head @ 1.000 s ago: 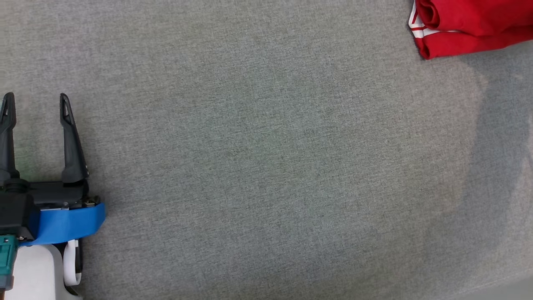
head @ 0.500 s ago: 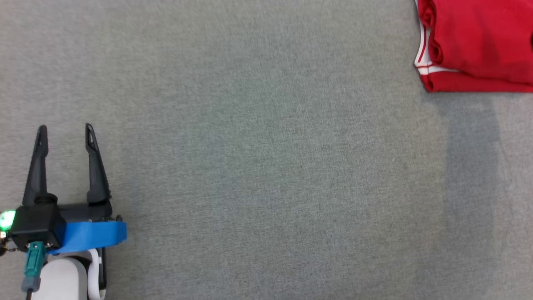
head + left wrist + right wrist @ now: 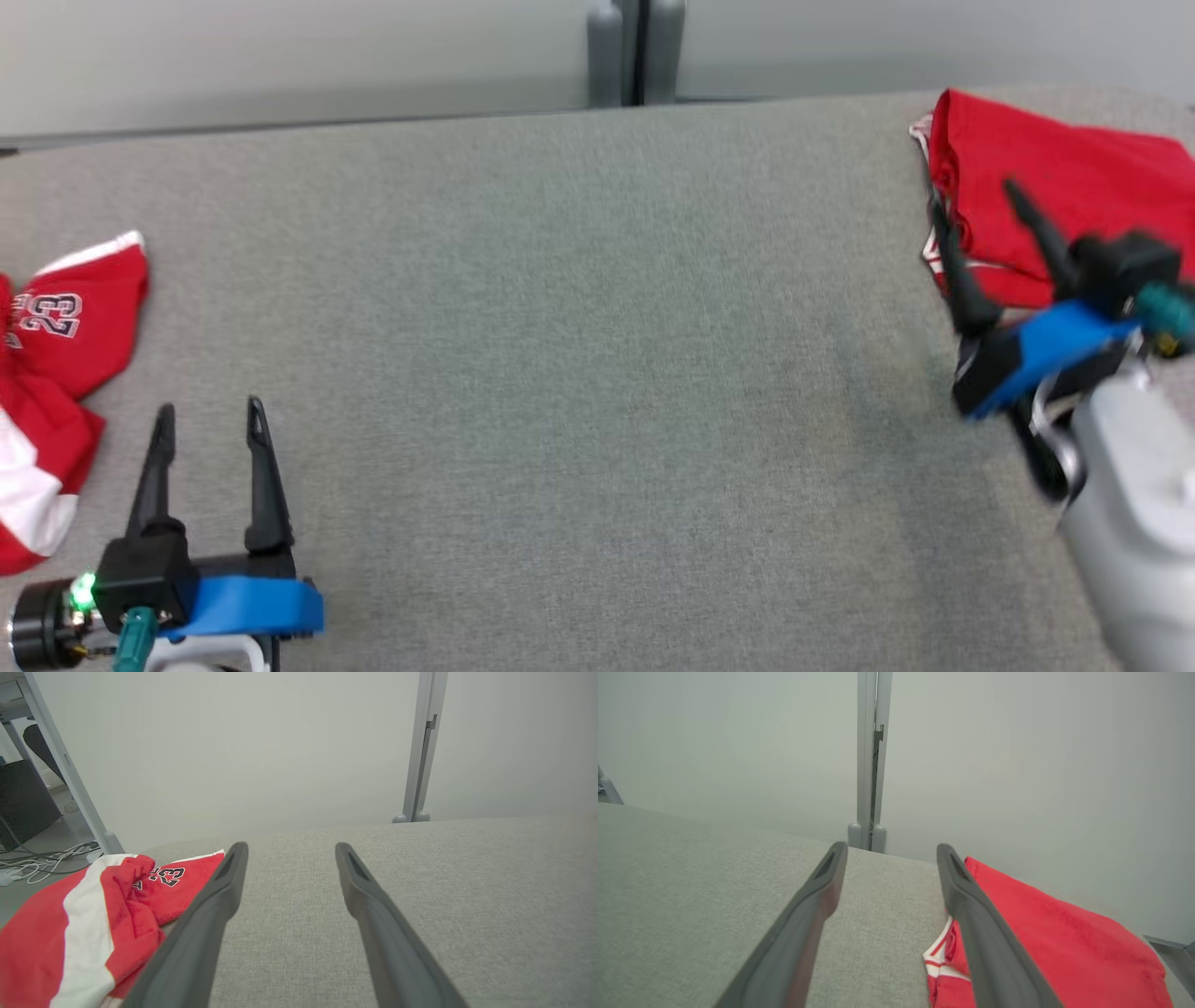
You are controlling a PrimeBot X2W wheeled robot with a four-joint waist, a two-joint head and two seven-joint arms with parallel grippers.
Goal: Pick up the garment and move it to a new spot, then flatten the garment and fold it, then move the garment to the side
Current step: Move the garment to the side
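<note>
Starting at your far left in the head view, a crumpled red jersey [image 3: 56, 373] lies bunched at the edge of the grey cloth-covered table [image 3: 597, 392]. It has a broad white stripe and the number 23 facing up. The left wrist view shows the same jersey [image 3: 70, 933] heaped beside the left finger, with the floor and some loose cables [image 3: 32, 865] beyond the table's edge.

Just right of that heap, your left gripper [image 3: 210, 408] sits at the lower left, fingers pointing away from the robot and spread well apart. From its own wrist camera the left gripper [image 3: 290, 849] has only bare grey table between the fingers, and it stands apart from the jersey.

Across the middle, the table runs back to a pale wall, where a grey partition post [image 3: 635, 51] stands at the far edge.

At the right, the task's piece, a folded red garment [image 3: 1074, 177], lies flat near the table's far right corner, white striped trim showing along its left edge. Your right gripper [image 3: 976, 201] is over that left edge, fingers angled up and to the left and held apart. The head view is motion-blurred here, so you cannot tell whether the fingertips touch the fabric. In the right wrist view the right gripper [image 3: 892, 848] is plainly splayed, with grey table between the fingers. The folded red garment [image 3: 1055, 938] lies along and beyond the right-hand finger, which crosses its trimmed edge.
</note>
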